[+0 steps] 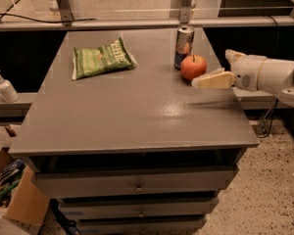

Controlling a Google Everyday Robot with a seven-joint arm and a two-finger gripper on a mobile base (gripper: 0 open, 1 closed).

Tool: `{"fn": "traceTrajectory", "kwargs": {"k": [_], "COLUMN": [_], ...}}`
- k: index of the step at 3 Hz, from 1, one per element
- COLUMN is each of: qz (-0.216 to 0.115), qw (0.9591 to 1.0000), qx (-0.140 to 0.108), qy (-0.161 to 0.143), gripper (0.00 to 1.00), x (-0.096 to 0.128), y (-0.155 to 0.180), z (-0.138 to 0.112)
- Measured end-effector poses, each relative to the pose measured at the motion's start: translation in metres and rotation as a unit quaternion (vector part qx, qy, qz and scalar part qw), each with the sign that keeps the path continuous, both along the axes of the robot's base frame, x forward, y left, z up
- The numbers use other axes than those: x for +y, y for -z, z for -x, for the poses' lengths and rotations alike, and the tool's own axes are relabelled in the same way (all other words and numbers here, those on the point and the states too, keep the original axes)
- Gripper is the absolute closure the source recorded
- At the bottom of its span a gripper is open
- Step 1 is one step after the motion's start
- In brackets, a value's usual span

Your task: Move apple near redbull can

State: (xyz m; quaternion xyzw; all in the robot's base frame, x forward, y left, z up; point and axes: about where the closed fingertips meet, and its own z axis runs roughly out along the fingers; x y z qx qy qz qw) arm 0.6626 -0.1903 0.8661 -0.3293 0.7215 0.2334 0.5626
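The red-orange apple point(193, 66) stands on the grey table point(132, 111) near its far right edge. It is right next to the silver-and-blue redbull can point(184, 46), which stands upright just behind and left of it. My gripper point(211, 68) reaches in from the right at the table's right edge, beside the apple. It is open and empty. One pale finger point(213, 80) lies just right of and in front of the apple, and I cannot tell whether it touches it.
A flat green chip bag point(102, 58) lies at the far left of the table. Drawers point(137, 185) sit under the tabletop. A soap bottle point(5, 87) stands on a ledge at left, and a cardboard box point(14, 204) is on the floor below.
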Motion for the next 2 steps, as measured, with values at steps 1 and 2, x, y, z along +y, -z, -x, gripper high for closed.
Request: {"fn": "traceTrajectory", "kwargs": {"k": [1, 2], "qz": [-0.011, -0.013], "qw": [0.9993, 0.9987], "qx": [-0.017, -0.013], "qy": [-0.030, -0.048], "gripper": [0.00, 0.00], "x": [-0.0279, -0.0237], "y": [-0.0219, -0.0221], "z": [0.0335, 0.0424]}}
